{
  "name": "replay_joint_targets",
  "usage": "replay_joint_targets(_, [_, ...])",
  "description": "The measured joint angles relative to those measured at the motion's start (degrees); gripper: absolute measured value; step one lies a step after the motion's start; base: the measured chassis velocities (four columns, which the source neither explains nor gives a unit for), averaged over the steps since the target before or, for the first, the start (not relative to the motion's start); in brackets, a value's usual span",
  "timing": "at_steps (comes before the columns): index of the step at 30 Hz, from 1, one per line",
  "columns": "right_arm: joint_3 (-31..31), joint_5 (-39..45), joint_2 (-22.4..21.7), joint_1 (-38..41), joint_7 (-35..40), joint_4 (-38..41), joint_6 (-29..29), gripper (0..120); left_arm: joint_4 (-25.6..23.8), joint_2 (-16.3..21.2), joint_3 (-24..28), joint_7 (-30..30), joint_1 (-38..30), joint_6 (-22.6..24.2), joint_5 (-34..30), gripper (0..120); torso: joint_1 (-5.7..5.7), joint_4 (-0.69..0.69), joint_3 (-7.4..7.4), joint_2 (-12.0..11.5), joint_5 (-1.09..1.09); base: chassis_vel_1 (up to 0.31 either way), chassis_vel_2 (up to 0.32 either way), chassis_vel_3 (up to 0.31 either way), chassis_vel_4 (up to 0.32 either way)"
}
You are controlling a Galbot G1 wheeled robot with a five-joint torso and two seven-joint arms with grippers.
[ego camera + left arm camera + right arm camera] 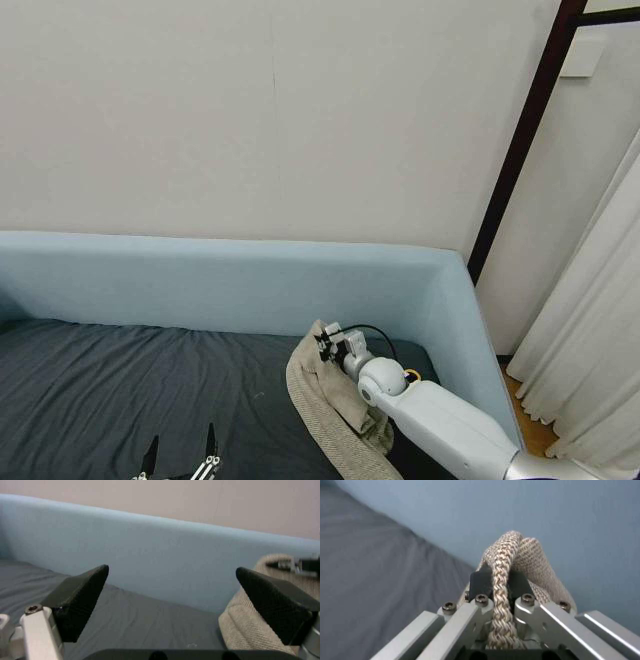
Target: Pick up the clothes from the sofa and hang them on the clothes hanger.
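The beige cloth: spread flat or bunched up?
Bunched up: the right gripper is shut on a fold of the beige cloth; the rest drapes onto the sofa.

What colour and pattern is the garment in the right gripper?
Beige knit garment, clearest in right wrist view.

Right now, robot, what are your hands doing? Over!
Right hand shut on beige knitted garment, by light blue sofa corner. Left hand open, well above dark grey seat. Nothing blocking either.
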Motion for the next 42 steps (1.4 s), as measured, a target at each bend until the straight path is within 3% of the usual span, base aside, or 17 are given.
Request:
replay_joint_targets(11, [-1.6,8.0,3.0,10.4,3.2,6.4,-0.7,0,0.2,-1.6,-0.8,-0.8,0.3,-1.4,-0.2,100,0.0,0.0,0.0,0.0,-0.01,0.0,0.0,0.0,0.0])
replay_joint_targets(15, [-0.6,15.9,5.7,14.0,10.1,13.1,-2.8,0,0.0,-2.1,-1.3,-1.0,0.6,-1.9,-0.6,100,0.0,0.04,0.0,0.0,-0.01,0.0,0.0,0.0,0.0])
replay_joint_targets(20, [1.1,20.7,4.6,13.3,15.6,19.9,-4.2,0,0.0,-2.7,-1.3,-1.1,0.6,-1.9,-0.6,100,0.0,0.03,-0.02,0.0,-0.01,0.0,0.0,0.0,0.0])
replay_joint_targets(25, [4.9,17.6,-4.2,-1.3,14.1,23.6,-3.9,0,1.3,-4.3,-0.2,-1.1,0.3,-1.9,0.0,100,0.0,-0.02,-0.01,0.0,0.03,0.0,0.0,0.0,0.0])
replay_joint_targets(26, [4.9,17.6,-4.2,-1.3,14.1,23.6,-3.9,0,1.3,-4.3,-0.2,-1.1,0.3,-1.9,0.0,100,0.0,-0.02,-0.01,0.0,0.03,0.0,0.0,0.0,0.0])
replay_joint_targets(29, [8.7,10.6,-9.4,-14.9,6.9,17.9,-0.7,0,2.0,-4.7,0.1,-1.0,0.3,-1.9,0.6,100,0.0,-0.04,0.0,0.0,0.06,0.0,0.0,0.0,0.0])
replay_joint_targets(33, [12.7,5.3,-11.3,-23.3,2.4,10.4,2.4,0,2.5,-4.6,0.2,-0.9,0.2,-1.7,0.7,100,-0.01,-0.01,0.01,0.0,0.06,0.0,0.0,0.0,0.0])
replay_joint_targets(42, [18.0,-2.8,-17.7,-30.7,-1.5,5.3,5.9,0,4.6,-4.3,1.5,-0.8,-1.2,-1.4,1.1,100,-0.01,-0.02,-0.01,0.0,0.02,0.0,0.0,0.0,0.0])
